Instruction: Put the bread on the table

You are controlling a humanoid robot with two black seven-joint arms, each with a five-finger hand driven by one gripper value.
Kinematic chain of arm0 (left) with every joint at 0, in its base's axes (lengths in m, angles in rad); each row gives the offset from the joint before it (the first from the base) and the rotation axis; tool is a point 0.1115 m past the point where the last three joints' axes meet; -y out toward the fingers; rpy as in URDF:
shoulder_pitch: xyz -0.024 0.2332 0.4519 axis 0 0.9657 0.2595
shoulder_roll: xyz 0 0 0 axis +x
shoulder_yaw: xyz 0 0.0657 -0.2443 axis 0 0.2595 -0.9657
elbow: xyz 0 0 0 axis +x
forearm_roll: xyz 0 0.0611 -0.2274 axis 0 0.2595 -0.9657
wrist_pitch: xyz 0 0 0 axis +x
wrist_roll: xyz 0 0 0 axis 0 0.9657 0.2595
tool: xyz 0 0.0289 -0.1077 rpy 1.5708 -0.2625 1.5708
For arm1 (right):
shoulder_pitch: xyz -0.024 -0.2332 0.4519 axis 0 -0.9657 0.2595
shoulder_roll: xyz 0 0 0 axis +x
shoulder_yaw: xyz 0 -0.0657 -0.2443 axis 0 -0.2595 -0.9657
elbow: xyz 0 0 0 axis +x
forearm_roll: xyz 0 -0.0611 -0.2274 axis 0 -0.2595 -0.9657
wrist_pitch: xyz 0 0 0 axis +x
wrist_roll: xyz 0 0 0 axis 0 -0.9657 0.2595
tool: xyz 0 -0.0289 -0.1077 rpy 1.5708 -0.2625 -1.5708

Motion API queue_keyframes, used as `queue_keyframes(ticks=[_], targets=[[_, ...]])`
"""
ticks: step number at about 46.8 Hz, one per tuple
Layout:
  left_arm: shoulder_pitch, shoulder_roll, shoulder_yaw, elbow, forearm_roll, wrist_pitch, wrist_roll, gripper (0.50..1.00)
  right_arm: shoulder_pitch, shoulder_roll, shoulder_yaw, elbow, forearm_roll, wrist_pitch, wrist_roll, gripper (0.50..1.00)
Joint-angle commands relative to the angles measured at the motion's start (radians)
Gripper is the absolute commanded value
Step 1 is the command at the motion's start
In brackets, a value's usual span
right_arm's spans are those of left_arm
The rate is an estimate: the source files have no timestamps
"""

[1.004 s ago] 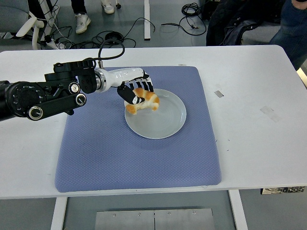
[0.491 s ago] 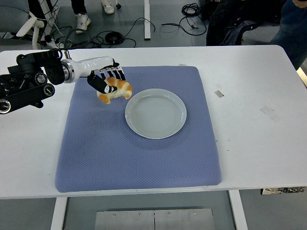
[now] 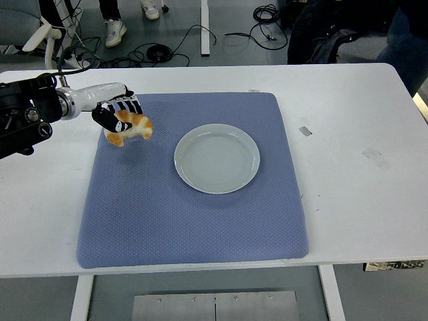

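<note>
A golden-brown piece of bread [image 3: 129, 128] hangs above the far left part of the blue mat [image 3: 194, 214], held in my left hand [image 3: 118, 116], whose black and white fingers are curled around its top. The left arm reaches in from the left edge. The pale grey plate [image 3: 217, 158] sits bare in the middle of the mat, to the right of the bread. My right arm does not show.
White table [image 3: 354, 194] surrounds the mat, with two small tape marks [image 3: 305, 130] on its right side. Cables and people's shoes lie on the floor beyond the far edge.
My left hand carried the bread off the plate and leftward, from over the plate's left rim to above the mat's far left corner. The plate now lies bare.
</note>
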State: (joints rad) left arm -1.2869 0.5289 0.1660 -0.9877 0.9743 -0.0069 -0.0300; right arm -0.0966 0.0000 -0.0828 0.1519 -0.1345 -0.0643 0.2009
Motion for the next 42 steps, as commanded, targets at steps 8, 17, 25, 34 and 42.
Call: queue_keyframes(ticks=[8, 17, 25, 34, 42], targets=[[0.001, -0.006, 0.000, 0.000, 0.000, 0.024, -0.001, 0.510, 0.000, 0.000, 0.000, 0.000, -0.001, 0.000, 0.000, 1.000], [0.004, -0.027, 0.000, 0.001, 0.000, 0.065, -0.001, 0.698, 0.000, 0.000, 0.000, 0.000, 0.000, 0.000, 0.000, 1.000], [0.008, -0.027, 0.001, 0.001, 0.001, 0.074, -0.005, 0.766, 0.000, 0.000, 0.000, 0.000, -0.001, 0.000, 0.000, 1.000], [0.009, -0.027, 0.003, 0.001, 0.001, 0.073, -0.007, 0.819, 0.000, 0.000, 0.000, 0.000, 0.001, 0.000, 0.000, 1.000], [0.012, -0.026, 0.000, 0.001, -0.003, 0.076, -0.021, 0.843, 0.000, 0.000, 0.000, 0.000, 0.001, 0.000, 0.000, 1.000]])
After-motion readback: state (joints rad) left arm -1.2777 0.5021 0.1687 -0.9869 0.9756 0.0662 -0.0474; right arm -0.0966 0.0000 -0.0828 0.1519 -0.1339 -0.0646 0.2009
